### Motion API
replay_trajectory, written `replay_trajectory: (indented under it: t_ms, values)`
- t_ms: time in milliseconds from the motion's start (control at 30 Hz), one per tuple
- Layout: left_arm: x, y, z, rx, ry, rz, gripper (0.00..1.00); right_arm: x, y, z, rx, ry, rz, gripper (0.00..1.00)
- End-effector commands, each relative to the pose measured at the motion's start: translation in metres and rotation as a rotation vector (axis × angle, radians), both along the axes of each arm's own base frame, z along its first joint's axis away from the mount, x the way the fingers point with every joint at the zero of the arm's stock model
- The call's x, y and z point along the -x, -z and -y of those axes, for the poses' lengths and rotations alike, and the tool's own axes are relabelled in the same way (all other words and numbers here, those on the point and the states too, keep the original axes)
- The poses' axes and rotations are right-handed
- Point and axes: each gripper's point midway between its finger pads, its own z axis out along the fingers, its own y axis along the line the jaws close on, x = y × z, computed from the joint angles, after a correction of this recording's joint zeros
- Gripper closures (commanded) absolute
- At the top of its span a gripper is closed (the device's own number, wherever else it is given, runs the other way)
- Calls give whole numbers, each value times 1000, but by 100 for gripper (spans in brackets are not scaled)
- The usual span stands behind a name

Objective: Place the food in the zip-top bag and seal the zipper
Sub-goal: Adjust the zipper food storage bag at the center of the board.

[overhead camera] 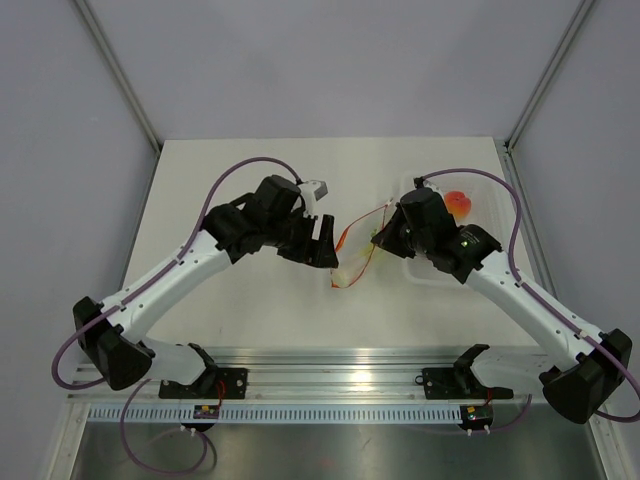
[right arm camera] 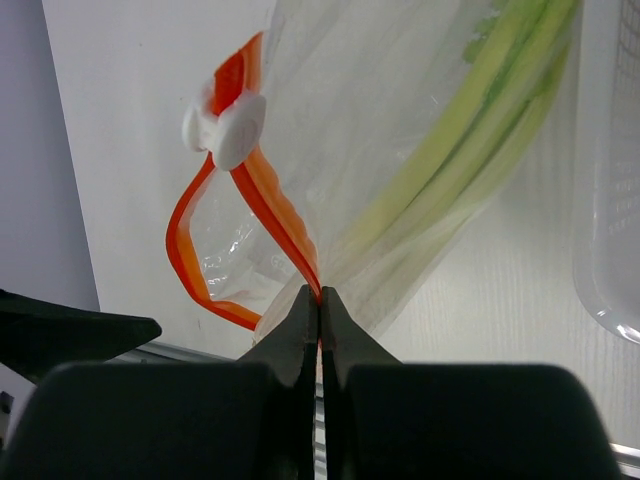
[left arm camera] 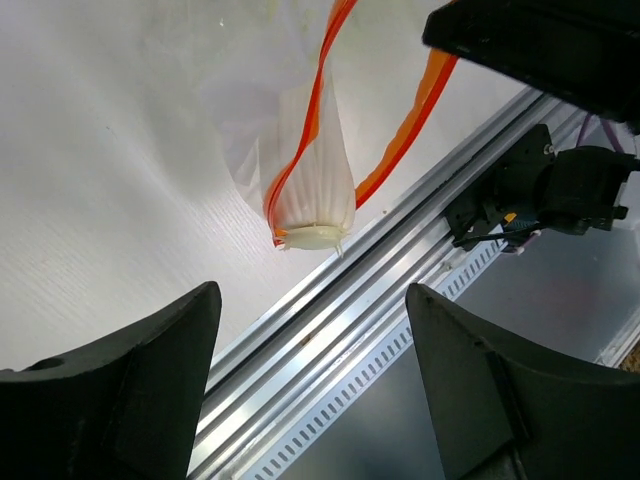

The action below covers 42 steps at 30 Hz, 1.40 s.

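The zip-top bag (overhead camera: pixel 356 262) hangs between my two grippers, its mouth gaping. The pale-green and white stalks (right arm camera: pixel 470 140) lie inside it, their white cut end (left arm camera: pixel 312 236) pointing to the near rail. The orange-red zipper (right arm camera: pixel 262 200) loops open and carries a white slider (right arm camera: pixel 232 122). My right gripper (right arm camera: pixel 320 292) is shut on the zipper strip and bag edge, and it also shows in the top view (overhead camera: pixel 383 238). My left gripper (left arm camera: pixel 312 300) is open and empty, just left of the bag (overhead camera: pixel 327 247). The peach (overhead camera: pixel 459 204) sits in the tray. No grapes show.
A rigid clear tray (overhead camera: pixel 487 222) stands at the right, partly under my right arm. The aluminium rail (overhead camera: pixel 330 365) runs along the table's near edge. Grey walls and slanted posts enclose the back and sides.
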Motion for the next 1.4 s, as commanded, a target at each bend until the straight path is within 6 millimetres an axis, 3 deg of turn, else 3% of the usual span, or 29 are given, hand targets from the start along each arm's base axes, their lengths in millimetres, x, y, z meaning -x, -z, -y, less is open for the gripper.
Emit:
replay_trajectory:
  t_ms: [0,467,800,933,967,1033,1100,1200,1233,1300,1333,1367]
  values:
    - [-14,-7,3,31,-36,124,23,-7,-30,-7,-63,-8,59,100]
    - [-39,19,28,90,-137,117,44,-4,-34,-8,-85,-15,61,100]
    - [-44,61,33,51,-171,53,56,-1,-37,-6,-99,-12,67,100]
    - [-46,65,32,41,-185,46,77,1,-36,-5,-105,-11,63,100]
    - [-47,62,32,43,-188,51,90,1,-36,-4,-104,-11,61,100]
    - [-44,55,30,40,-183,45,100,0,-36,-3,-100,-8,59,100]
    - [-39,36,34,77,-151,42,100,-1,-35,-1,-88,-9,60,100]
    - [-15,1,36,129,-59,-1,100,-8,-39,9,-45,-7,48,100]
    - [-8,-12,36,144,-34,-7,100,-11,-55,11,-44,-7,71,100]
    - [17,-32,40,187,74,-84,100,-11,-60,19,0,-28,43,100]
    - [27,-54,38,215,111,-108,100,-13,-92,18,-16,-40,96,100]
    - [36,-64,39,244,140,-141,100,-15,-98,18,11,-61,98,100]
